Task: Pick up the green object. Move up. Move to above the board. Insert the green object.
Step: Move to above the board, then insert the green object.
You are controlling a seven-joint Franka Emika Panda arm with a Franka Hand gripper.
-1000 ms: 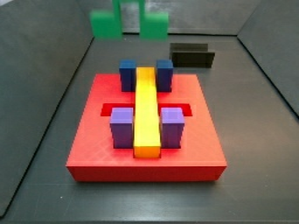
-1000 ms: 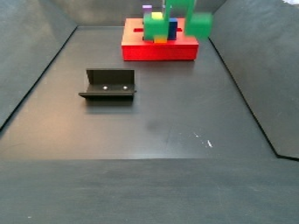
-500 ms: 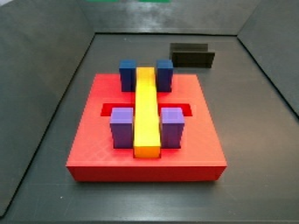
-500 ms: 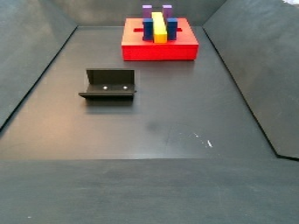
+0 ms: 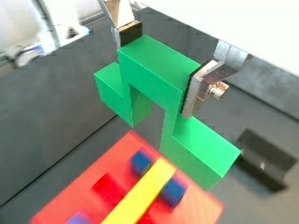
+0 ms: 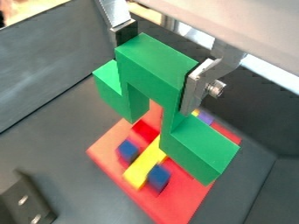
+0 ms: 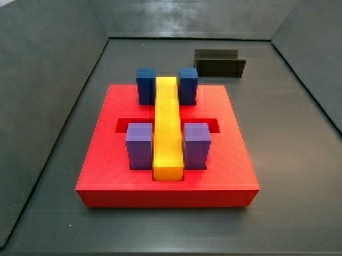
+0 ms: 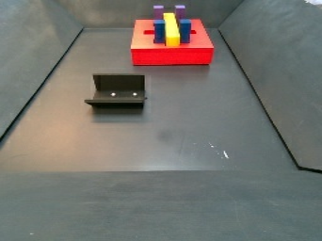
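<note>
My gripper (image 5: 163, 61) is shut on the green object (image 5: 158, 101), its silver fingers clamping the raised middle arch, seen in both wrist views (image 6: 158, 96). It hangs high above the board (image 5: 100, 206), the red slab with blue and purple blocks and a yellow bar (image 6: 146, 166). In both side views the board (image 7: 107, 170) (image 8: 172, 54) lies on the floor, while the gripper and the green object are out of view above the frame.
The fixture (image 8: 117, 91), a dark L-shaped bracket, stands on the dark floor apart from the board; it also shows in a side view (image 7: 219, 64) and in both wrist views (image 5: 267, 157) (image 6: 26, 201). Dark walls enclose the floor.
The gripper with the green object has risen: one second ago it showed at the top of both side views, since then it is out of those views.
</note>
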